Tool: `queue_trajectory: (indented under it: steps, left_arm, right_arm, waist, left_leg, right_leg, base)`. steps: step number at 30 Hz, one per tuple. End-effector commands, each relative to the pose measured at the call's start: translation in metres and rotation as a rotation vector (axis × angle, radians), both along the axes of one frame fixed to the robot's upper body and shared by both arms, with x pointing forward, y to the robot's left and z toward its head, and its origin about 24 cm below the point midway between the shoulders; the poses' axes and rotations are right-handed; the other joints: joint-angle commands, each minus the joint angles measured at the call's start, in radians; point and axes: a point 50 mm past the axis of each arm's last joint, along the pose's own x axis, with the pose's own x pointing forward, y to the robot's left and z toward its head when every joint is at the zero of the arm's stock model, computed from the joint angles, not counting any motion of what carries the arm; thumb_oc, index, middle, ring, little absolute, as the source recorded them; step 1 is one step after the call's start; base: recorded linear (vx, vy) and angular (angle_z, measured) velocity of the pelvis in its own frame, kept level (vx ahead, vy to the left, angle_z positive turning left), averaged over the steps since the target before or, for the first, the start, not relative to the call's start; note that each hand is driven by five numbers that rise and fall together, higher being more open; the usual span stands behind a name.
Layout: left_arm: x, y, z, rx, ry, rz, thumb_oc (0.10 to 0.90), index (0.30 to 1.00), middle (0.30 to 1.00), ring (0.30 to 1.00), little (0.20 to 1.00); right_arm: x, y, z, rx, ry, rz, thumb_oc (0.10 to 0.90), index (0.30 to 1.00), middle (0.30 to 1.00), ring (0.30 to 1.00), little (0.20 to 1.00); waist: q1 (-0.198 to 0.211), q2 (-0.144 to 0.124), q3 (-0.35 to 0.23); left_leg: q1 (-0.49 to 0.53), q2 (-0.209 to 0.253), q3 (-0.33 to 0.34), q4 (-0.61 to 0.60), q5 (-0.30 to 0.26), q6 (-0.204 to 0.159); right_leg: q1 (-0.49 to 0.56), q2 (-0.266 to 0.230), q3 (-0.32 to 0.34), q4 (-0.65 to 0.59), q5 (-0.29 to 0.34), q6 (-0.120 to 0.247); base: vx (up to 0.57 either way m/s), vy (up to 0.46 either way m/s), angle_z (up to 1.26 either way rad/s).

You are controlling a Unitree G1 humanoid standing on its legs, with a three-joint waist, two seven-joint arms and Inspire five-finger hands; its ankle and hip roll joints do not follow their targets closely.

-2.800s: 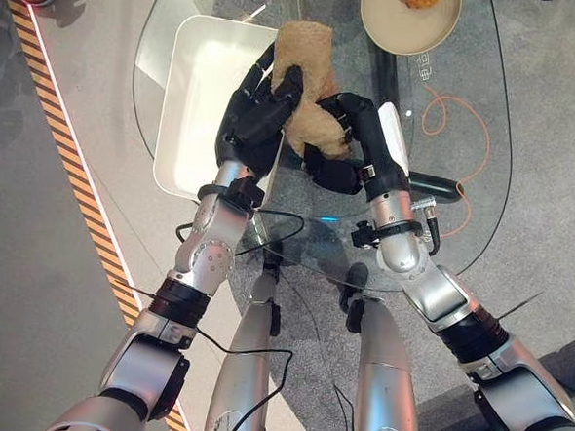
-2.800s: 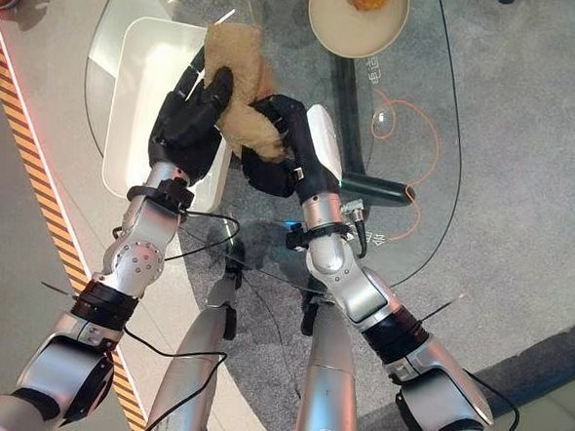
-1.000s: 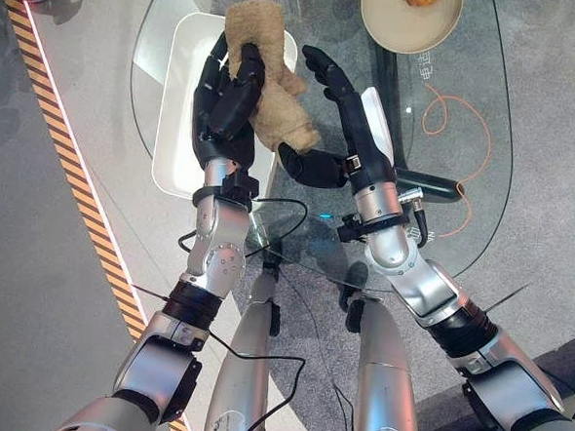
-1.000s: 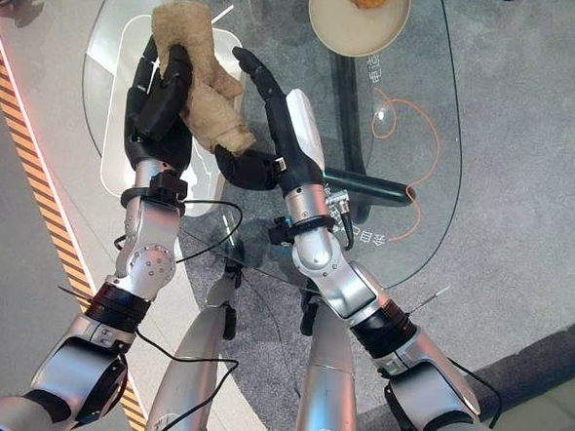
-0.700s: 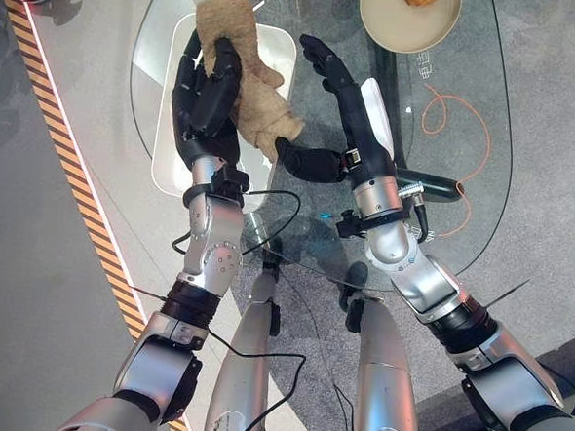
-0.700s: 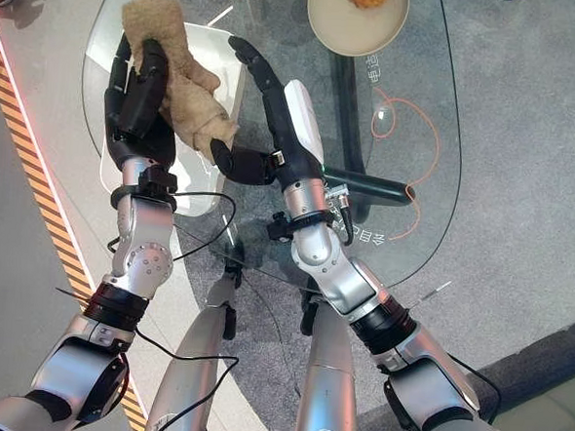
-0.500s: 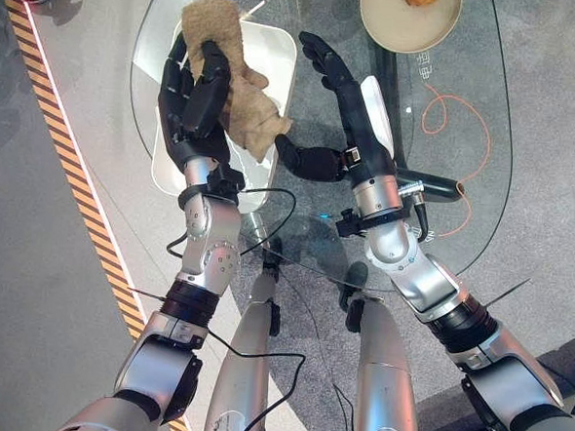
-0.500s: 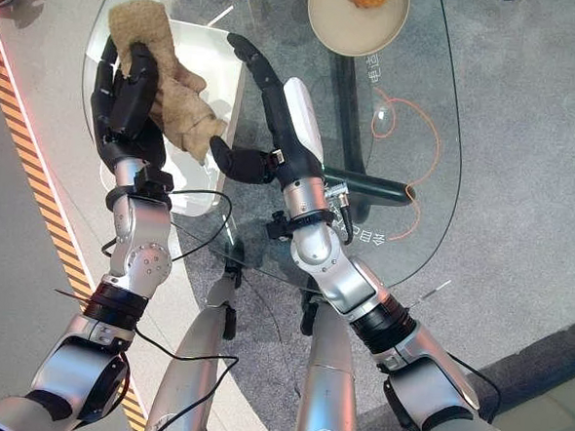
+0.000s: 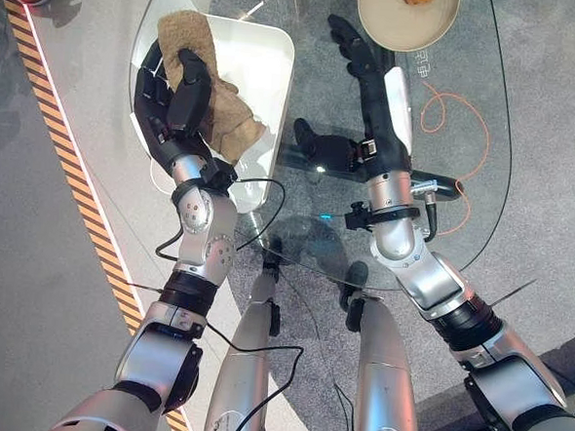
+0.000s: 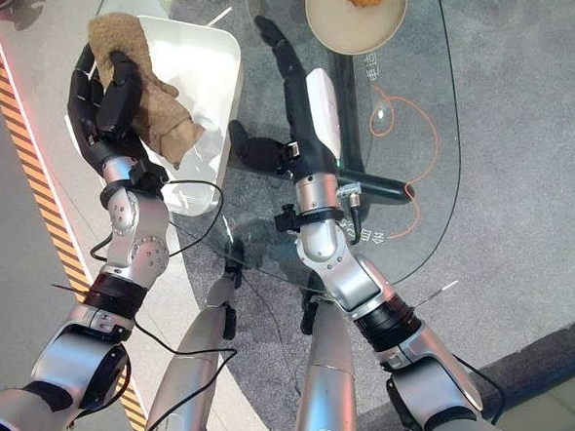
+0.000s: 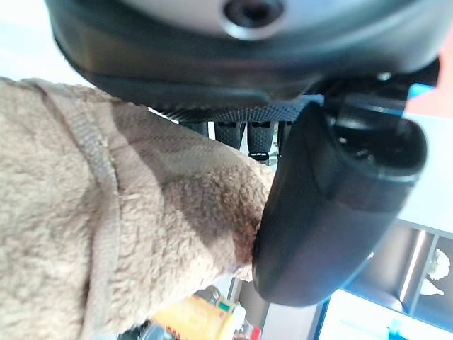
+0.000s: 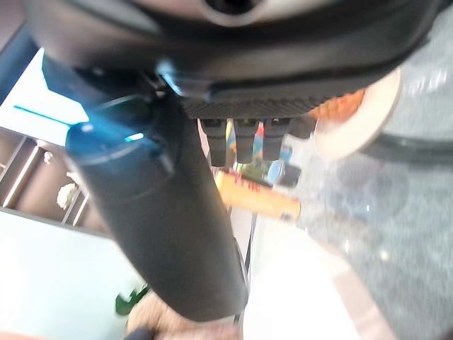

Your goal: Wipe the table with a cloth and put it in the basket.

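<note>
Holding the cloth [image 9: 208, 103], the left hand [image 9: 169, 111] is raised over the basket [image 9: 260, 69], a white, shallow, rounded bin sitting on the glass counter [image 9: 469, 119]. The thumb presses the fabric against the palm and the fingers curl behind it; the left wrist view confirms this pinch, with the thumb bedded into the pile. About half the cloth stands above the hand and the rest droops below it, hanging over the basket's interior.

The right hand [image 9: 360, 73] is beside the basket, over the counter, fingers extended and spread, holding nothing.

Handling properties, judged from appearance:
- Soft, thick terry or fleece pile with a stitched hem; it folds and sags under its own weight.
- Likely light, with no stiffness, so it will not hold a shape once released.
- High surface friction; slipping out of a firm pinch is unlikely, but fibres may cling to the fingers on release.
- Not fragile; a drop into the basket carries no risk to it.

Grip guidance: take hold at the bunched middle, as now, so both ends hang short. A grip at a corner or hem would let the full length dangle and possibly drape over the basket rim.

Beyond the basket, a dish [image 9: 407, 16] with orange food rests on the counter.
</note>
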Motion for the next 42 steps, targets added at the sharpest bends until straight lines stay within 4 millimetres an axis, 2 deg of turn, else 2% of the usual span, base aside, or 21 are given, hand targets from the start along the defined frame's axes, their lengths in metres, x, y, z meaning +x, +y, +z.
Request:
queue_trajectory:
  steps: [1,2,7,12,13,18,22,26,27,30,32,33,42]
  left_arm:
    - [-0.017,0.016,0.089,0.129,-0.376,0.136,0.1,0.3,0.3,0.3,0.2]
    - [-0.016,0.017,0.089,0.139,-0.368,0.143,0.1,0.3,0.3,0.3,0.2]
    - [-0.009,0.031,0.085,0.228,-0.289,0.224,0.1,0.3,0.3,0.3,0.2]
    - [-0.004,0.043,0.088,0.277,-0.238,0.269,0.1,0.3,0.3,0.3,0.2]
    - [-0.002,0.047,0.088,0.296,-0.216,0.279,0.1,0.3,0.3,0.3,0.2]
    - [0.003,0.065,0.092,0.321,-0.164,0.313,0.1,0.3,0.3,0.3,0.2]
    - [0.007,0.071,0.098,0.351,-0.135,0.317,0.1,0.3,0.3,0.3,0.2]
    - [0.011,0.078,0.103,0.386,-0.099,0.315,0.1,0.3,0.3,0.3,0.2]
    - [0.012,0.081,0.105,0.407,-0.08,0.312,0.1,0.3,0.3,0.3,0.2]
    - [0.014,0.084,0.109,0.424,-0.063,0.315,0.1,0.3,0.3,0.3,0.2]
    - [0.016,0.086,0.11,0.445,-0.037,0.314,0.1,0.3,0.3,0.3,0.2]
    - [0.015,0.086,0.111,0.445,-0.039,0.315,0.1,0.3,0.3,0.3,0.2]
    - [0.021,0.088,0.112,0.537,0.051,0.332,0.1,0.3,0.3,0.3,0.2]
  right_arm:
    - [-0.013,-0.002,0.06,0.125,-0.33,-0.044,0.8,0.9,0.9,0.9,0.9]
    - [-0.011,-0.006,0.058,0.129,-0.326,-0.073,0.8,0.9,0.9,0.9,0.9]
    - [0.009,-0.05,0.038,0.178,-0.29,-0.339,0.8,0.9,0.9,0.9,0.9]
    - [0.021,-0.084,0.026,0.223,-0.245,-0.504,0.8,0.9,0.9,0.9,0.9]
    - [0.024,-0.097,0.02,0.235,-0.226,-0.574,0.8,0.9,0.9,0.9,0.9]
    - [0.032,-0.135,-0.002,0.284,-0.155,-0.738,0.8,0.9,0.9,0.9,0.9]
    - [0.034,-0.155,-0.017,0.291,-0.107,-0.836,0.8,0.9,0.9,0.9,0.9]
    - [0.034,-0.176,-0.037,0.291,-0.03,-0.934,0.8,0.9,0.9,0.9,0.9]
    - [0.033,-0.187,-0.047,0.298,0.015,-0.972,0.8,0.9,0.9,0.9,0.9]
    - [0.031,-0.195,-0.059,0.301,0.06,-1.006,0.8,0.9,0.9,0.9,0.9]
    - [0.027,-0.206,-0.077,0.309,0.128,-1.044,0.8,0.9,0.9,0.9,0.9]
    - [0.027,-0.206,-0.076,0.31,0.128,-1.045,0.8,0.9,0.9,0.9,0.9]
    - [0.012,-0.228,-0.117,0.298,0.327,-1.153,0.8,0.9,0.9,0.9,0.9]
  waist:
    - [-0.011,-0.038,-0.026]
    - [-0.012,-0.037,-0.026]
    - [-0.026,-0.044,-0.026]
    - [-0.031,-0.045,-0.026]
    - [-0.032,-0.046,-0.026]
    - [-0.038,-0.05,-0.026]
    - [-0.042,-0.055,-0.026]
    - [-0.045,-0.057,-0.026]
    - [-0.044,-0.058,-0.026]
    - [-0.044,-0.059,-0.026]
    - [-0.042,-0.058,-0.026]
    - [-0.042,-0.058,-0.026]
    - [-0.041,-0.05,-0.026]
  left_leg:
    - [0.046,-0.067,0.057,0.093,-0.163,0.018]
    - [0.044,-0.065,0.058,0.094,-0.163,0.018]
    - [0.042,-0.058,0.063,0.104,-0.176,0.018]
    - [0.041,-0.053,0.064,0.105,-0.183,0.018]
    - [0.041,-0.052,0.064,0.114,-0.195,0.016]
    - [0.034,-0.042,0.067,0.118,-0.196,0.015]
    - [0.03,-0.037,0.068,0.127,-0.208,0.013]
    - [0.022,-0.033,0.07,0.134,-0.21,0.011]
    - [0.018,-0.029,0.072,0.137,-0.211,0.011]
    - [0.01,-0.026,0.074,0.136,-0.204,0.011]
    - [0.009,-0.023,0.076,0.14,-0.213,0.012]
    - [0.004,-0.022,0.076,0.137,-0.205,0.012]
    - [0.001,-0.022,0.081,0.153,-0.22,0.015]
  right_leg:
    - [0.095,0.052,0.034,-0.288,0.133,0.051]
    - [0.093,0.052,0.035,-0.288,0.135,0.052]
    - [0.086,0.054,0.041,-0.28,0.13,0.058]
    - [0.083,0.059,0.046,-0.275,0.125,0.06]
    - [0.082,0.059,0.046,-0.266,0.114,0.062]
    - [0.073,0.068,0.048,-0.261,0.117,0.062]
    - [0.069,0.072,0.05,-0.253,0.107,0.064]
    - [0.064,0.079,0.05,-0.249,0.106,0.062]
    - [0.062,0.079,0.049,-0.249,0.107,0.064]
    - [0.056,0.081,0.049,-0.254,0.116,0.064]
    - [0.056,0.083,0.049,-0.25,0.107,0.065]
    - [0.053,0.083,0.049,-0.254,0.115,0.064]
    - [0.049,0.082,0.046,-0.245,0.105,0.064]
  base:
    - [0.0,0.0,0.0]
    - [0.0,0.0,0.0]
    - [-0.01,0.003,0.0]
    - [-0.01,0.006,-0.03]
    - [-0.02,-0.004,-0.03]
    - [-0.02,-0.003,-0.02]
    - [-0.01,-0.011,-0.07]
    - [-0.01,-0.004,-0.07]
    - [0.01,-0.012,-0.04]
    - [-0.01,-0.005,-0.01]
    - [0.01,-0.015,0.0]
    - [0.0,0.0,0.0]
    - [0.0,0.0,0.0]
